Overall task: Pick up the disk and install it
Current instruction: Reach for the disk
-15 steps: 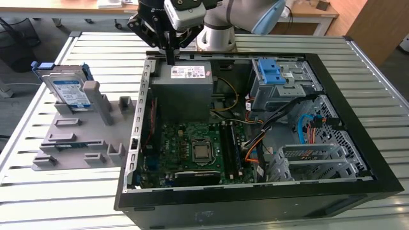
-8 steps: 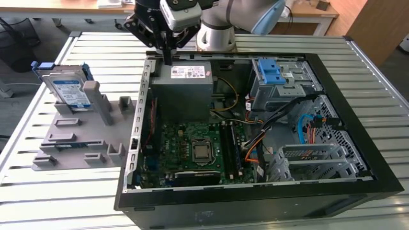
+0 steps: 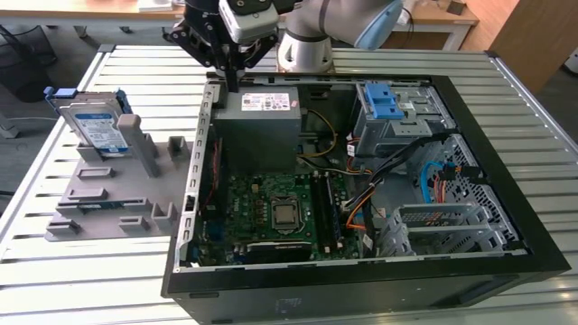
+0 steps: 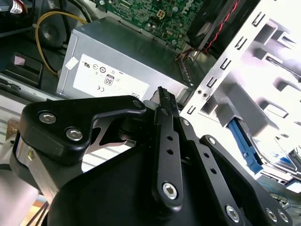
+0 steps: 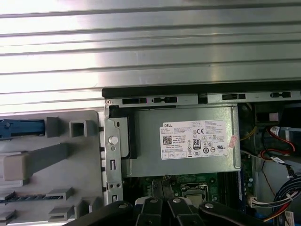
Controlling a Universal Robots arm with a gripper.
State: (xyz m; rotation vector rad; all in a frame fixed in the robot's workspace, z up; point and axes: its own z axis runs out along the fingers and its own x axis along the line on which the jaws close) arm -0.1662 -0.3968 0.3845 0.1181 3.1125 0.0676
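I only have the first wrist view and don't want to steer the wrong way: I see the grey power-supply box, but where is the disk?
Observer: In the exterior view the disk stands propped on the grey fixture plate, outside the computer case, on the exterior view's left.
Operator: Is the gripper near it?
Observer: No. The gripper hangs over the case's edge farthest from the exterior camera, above the power-supply box, apart from the disk.
Operator: Holding anything?
Observer: In the second wrist view the fingers are together with nothing between them.
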